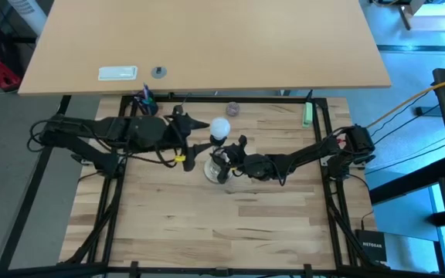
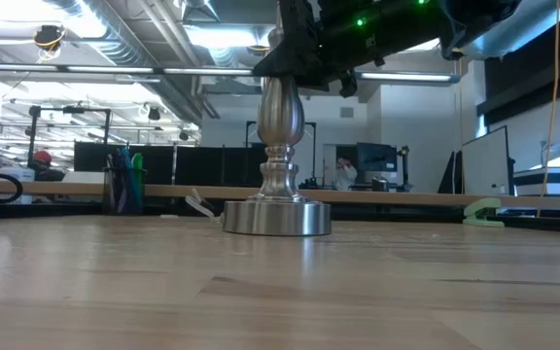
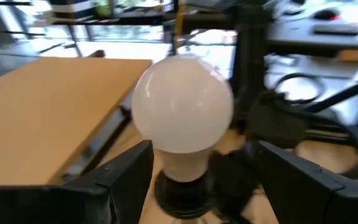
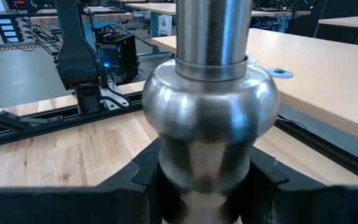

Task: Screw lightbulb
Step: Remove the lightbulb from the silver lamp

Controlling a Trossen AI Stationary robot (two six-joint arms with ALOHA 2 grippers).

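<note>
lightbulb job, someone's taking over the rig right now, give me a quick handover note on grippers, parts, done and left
Left gripper: open, one finger on each side of the lightbulb, not clamped on it in the wrist view.
Right gripper: shut on the lamp stand, steadying its silvery stem above the round base.
Parts: the stand is upright near the middle of the wooden table; the bulb sits base-down in the dark socket on top of the stand.
Done: bulb placed in the socket.
Left: cannot tell how far it is threaded; probably regrip and keep turning, then release both.
</note>
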